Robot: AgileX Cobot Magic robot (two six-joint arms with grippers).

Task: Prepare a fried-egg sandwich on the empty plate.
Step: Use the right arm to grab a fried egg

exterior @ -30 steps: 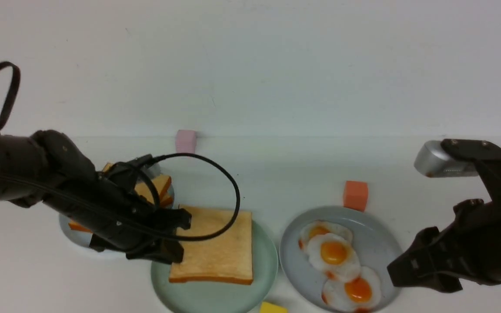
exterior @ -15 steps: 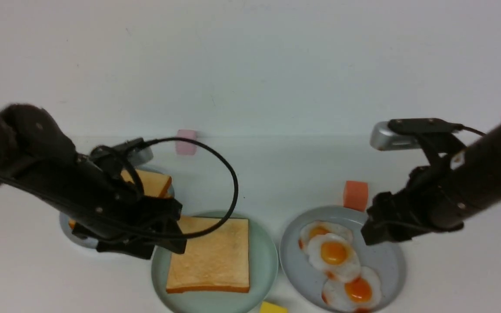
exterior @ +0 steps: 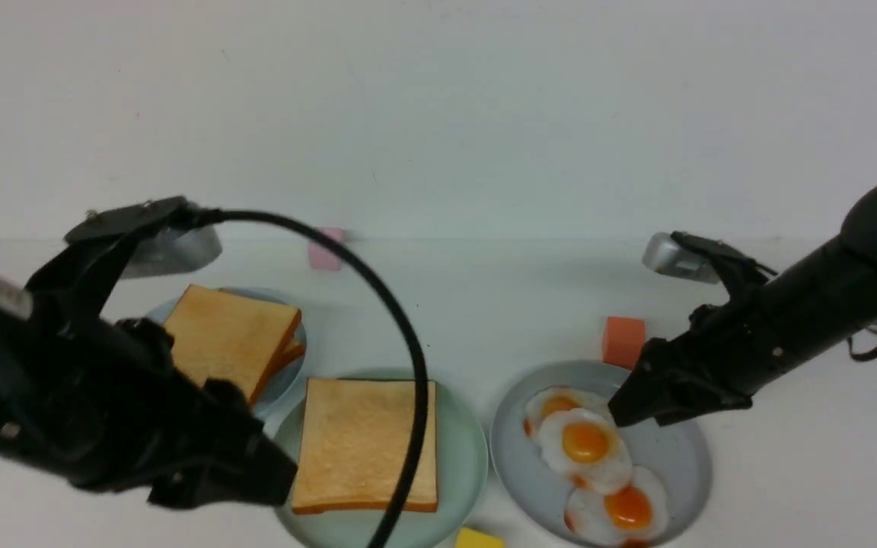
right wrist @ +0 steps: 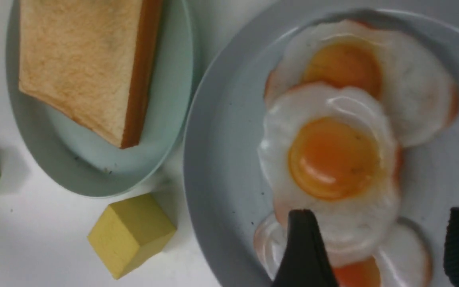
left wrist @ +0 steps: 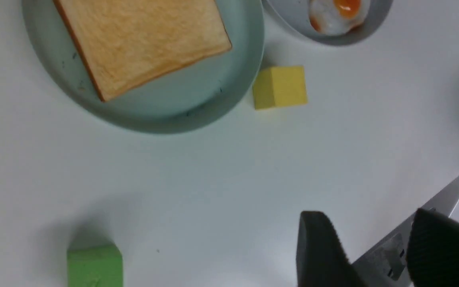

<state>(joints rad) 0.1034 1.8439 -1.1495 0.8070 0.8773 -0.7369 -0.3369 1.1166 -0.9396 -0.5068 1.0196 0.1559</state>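
Drawn back off the toast slice (exterior: 366, 441) with the left gripper (left wrist: 369, 217), jaws apart and empty, leaving slice and mint-green plate (exterior: 463, 449) well ahead of them. Swung in with the right gripper (right wrist: 381, 213), jaws apart, now straddling the fried eggs (right wrist: 333, 159) from above.

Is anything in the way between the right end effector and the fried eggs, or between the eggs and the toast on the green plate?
Nothing visible. The right end effector hangs open over the top fried egg. From there to the toast on the mint-green plate, only low rims lie between.
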